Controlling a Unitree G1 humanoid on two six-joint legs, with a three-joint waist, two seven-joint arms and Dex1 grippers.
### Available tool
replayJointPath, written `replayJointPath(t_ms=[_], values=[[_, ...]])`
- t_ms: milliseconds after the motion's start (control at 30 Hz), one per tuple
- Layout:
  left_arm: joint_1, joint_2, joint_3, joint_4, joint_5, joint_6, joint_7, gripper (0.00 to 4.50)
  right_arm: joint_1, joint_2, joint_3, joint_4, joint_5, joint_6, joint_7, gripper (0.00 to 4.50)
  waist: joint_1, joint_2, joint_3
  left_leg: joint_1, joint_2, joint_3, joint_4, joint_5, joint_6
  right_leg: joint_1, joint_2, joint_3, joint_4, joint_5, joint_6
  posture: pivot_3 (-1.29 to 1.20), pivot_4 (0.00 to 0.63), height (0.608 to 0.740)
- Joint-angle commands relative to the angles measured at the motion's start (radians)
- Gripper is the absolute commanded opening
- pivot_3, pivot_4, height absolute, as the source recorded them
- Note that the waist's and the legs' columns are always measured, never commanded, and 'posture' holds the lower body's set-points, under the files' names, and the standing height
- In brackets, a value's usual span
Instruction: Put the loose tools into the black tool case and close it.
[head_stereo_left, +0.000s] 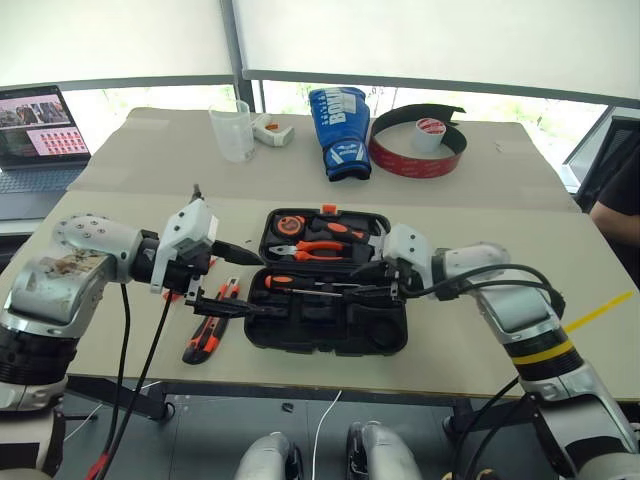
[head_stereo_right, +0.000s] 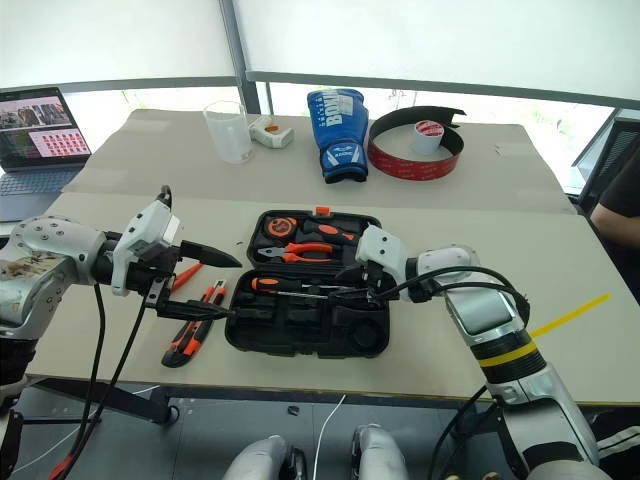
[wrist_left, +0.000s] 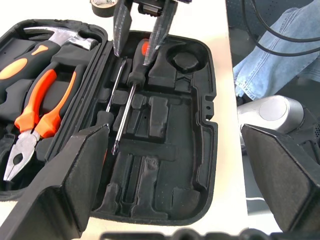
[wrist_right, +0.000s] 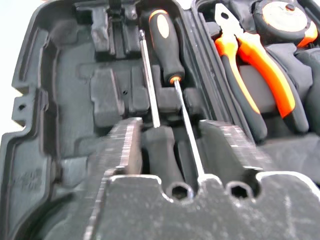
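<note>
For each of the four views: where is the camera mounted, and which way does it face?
Left eye and right eye views: on the head, looking forward and down over the beige table at the open flat black moulded-plastic tool case; both arms show.
Left wrist view: on the left wrist, looking along its wide-apart fingers across the case towards the right gripper.
Right wrist view: on the right wrist, between its fingers, down at two black-and-orange-handled screwdrivers in the case.
Shared by all: the case and orange-handled pliers.
</note>
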Motion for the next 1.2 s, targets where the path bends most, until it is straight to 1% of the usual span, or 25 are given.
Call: replayJointPath(t_ms=[33,67,267,333,433,533,633,700,767,833,900,933,1000,1033,1067,1100,1133,1167,1200], values=[[-0.019,-0.002,0.007,-0.007,0.001,-0.014,0.002,4.50,-0.017,0.015,0.010,0.021,-0.025,-0.020,-0.022,0.22,0.000,0.000,0.000,0.000,0.000,0.000,0.000,0.000,0.000,0.000,0.000,0.000,0.000,0.000,0.000,0.00,0.150,0.727],[-0.019,-0.003,0.007,-0.006,0.002,-0.015,0.002,4.50,-0.017,0.018,0.016,0.031,-0.033,-0.027,-0.024,0.04,0.000,0.000,0.000,0.000,0.000,0.000,0.000,0.000,0.000,0.000,0.000,0.000,0.000,0.000,0.000,0.00,0.150,0.727],[-0.014,-0.006,0.007,0.000,0.008,-0.022,0.008,4.50,0.019,-0.007,0.150,0.044,-0.153,-0.089,0.005,0.04,-0.002,0.000,0.000,0.001,0.000,0.000,0.000,0.000,0.000,0.000,0.000,0.000,0.000,0.000,0.000,0.00,0.150,0.727],[-0.012,-0.006,0.006,0.002,0.011,-0.025,0.011,4.50,0.017,-0.003,0.176,0.070,-0.198,-0.109,-0.013,0.04,-0.001,0.000,-0.001,0.002,0.000,0.000,0.000,0.000,0.000,0.001,0.000,0.000,0.000,0.000,0.000,0.00,0.150,0.727],[-0.008,-0.006,0.009,0.006,0.013,-0.028,0.022,4.50,0.007,0.012,0.183,0.103,-0.233,-0.135,-0.034,0.04,-0.002,-0.001,-0.002,0.004,0.000,0.000,-0.001,0.000,0.000,0.002,0.000,0.001,0.000,-0.001,-0.001,0.00,0.150,0.727],[0.007,0.001,0.021,0.007,0.017,-0.030,0.038,4.50,-0.007,0.033,0.134,0.081,-0.188,-0.115,-0.031,0.04,-0.002,-0.002,-0.003,0.006,0.000,0.000,-0.001,0.000,-0.001,0.003,0.000,0.003,0.001,-0.001,-0.001,0.00,0.150,0.727],[0.047,0.015,0.056,0.009,0.020,-0.023,0.071,4.50,-0.021,0.061,0.038,0.006,-0.073,-0.030,-0.014,0.04,-0.005,-0.002,-0.003,0.007,0.000,0.001,-0.001,0.000,-0.001,0.003,0.000,0.004,0.002,-0.001,-0.001,0.00,0.150,0.727],[0.093,0.027,0.103,0.015,0.026,-0.016,0.114,4.50,-0.037,0.071,-0.036,-0.046,0.015,0.051,-0.012,0.04,-0.006,-0.002,-0.003,0.006,0.001,0.001,-0.001,0.000,-0.001,0.001,0.000,0.004,0.003,-0.001,-0.003,0.00,0.150,0.727],[0.165,0.042,0.173,0.017,0.030,0.000,0.167,4.50,-0.051,0.069,-0.115,-0.107,0.117,0.145,-0.009,0.59,-0.007,-0.001,-0.002,0.005,0.001,0.001,-0.001,0.001,-0.001,-0.001,-0.001,0.004,0.005,-0.002,-0.004,0.00,0.150,0.727],[0.266,0.057,0.262,0.025,0.046,-0.003,0.220,4.50,-0.054,0.051,-0.190,-0.179,0.224,0.221,0.005,1.12,-0.007,-0.001,-0.002,0.005,0.001,0.000,-0.002,0.000,-0.002,-0.002,-0.002,0.004,0.008,0.000,-0.011,0.00,0.150,0.727],[0.377,0.067,0.358,0.034,0.057,0.000,0.252,4.50,-0.050,0.031,-0.250,-0.239,0.306,0.286,0.007,1.85,-0.006,-0.001,-0.002,0.005,0.001,0.000,-0.003,0.000,-0.002,-0.002,-0.002,0.004,0.008,0.000,-0.011,0.00,0.150,0.727],[0.446,0.072,0.417,0.052,0.072,-0.010,0.264,4.50,-0.045,0.015,-0.279,-0.267,0.345,0.318,0.004,2.09,-0.005,-0.001,-0.002,0.005,0.001,-0.001,-0.003,0.000,-0.002,-0.003,-0.003,0.004,0.008,-0.001,-0.010,0.00,0.150,0.727],[0.562,0.075,0.516,0.099,0.104,-0.039,0.292,4.50,-0.026,-0.020,-0.319,-0.319,0.402,0.360,0.004,2.87,-0.004,-0.001,-0.002,0.005,0.001,-0.002,-0.004,-0.001,-0.003,-0.002,-0.004,0.003,0.007,-0.003,-0.008,0.00,0.150,0.727],[0.600,0.073,0.552,0.122,0.114,-0.048,0.304,4.50,-0.012,-0.036,-0.329,-0.341,0.421,0.369,0.005,3.18,-0.002,-0.001,-0.002,0.006,0.001,-0.002,-0.004,-0.002,-0.005,-0.002,-0.004,0.003,0.007,-0.003,-0.008,0.00,0.150,0.727],[0.626,0.071,0.579,0.139,0.119,-0.054,0.313,4.50,0.002,-0.050,-0.335,-0.360,0.433,0.373,0.005,3.56,0.000,-0.001,-0.002,0.006,0.001,-0.002,-0.005,-0.005,-0.010,-0.002,-0.005,0.002,0.006,-0.004,-0.007,0.00,0.150,0.727],[0.648,0.071,0.598,0.155,0.127,-0.067,0.320,4.50,0.015,-0.061,-0.338,-0.377,0.442,0.376,0.003,3.88,0.003,-0.001,-0.002,0.006,0.001,-0.002,-0.006,-0.005,-0.011,-0.002,-0.005,0.002,0.004,-0.004,-0.006,0.00,0.150,0.727],[0.661,0.069,0.604,0.171,0.136,-0.079,0.329,4.50,0.033,-0.072,-0.337,-0.396,0.448,0.373,-0.003,4.02,0.007,-0.001,-0.002,0.006,0.001,-0.002,-0.010,-0.005,-0.012,-0.001,-0.006,0.000,0.001,-0.003,-0.006,0.00,0.150,0.727],[0.664,0.067,0.602,0.184,0.143,-0.092,0.335,4.50,0.049,-0.081,-0.334,-0.412,0.450,0.369,-0.009,4.48,0.013,-0.001,-0.002,0.006,0.000,-0.002,-0.012,-0.005,-0.012,-0.001,-0.006,0.000,0.000,-0.003,-0.005,0.00,0.150,0.727],[0.655,0.065,0.587,0.199,0.152,-0.109,0.342,4.50,0.067,-0.090,-0.327,-0.429,0.447,0.360,-0.013,4.49,0.019,-0.001,-0.002,0.007,0.000,-0.002,-0.012,-0.005,-0.012,-0.001,-0.007,0.000,0.000,-0.002,-0.005,0.00,0.150,0.727]])
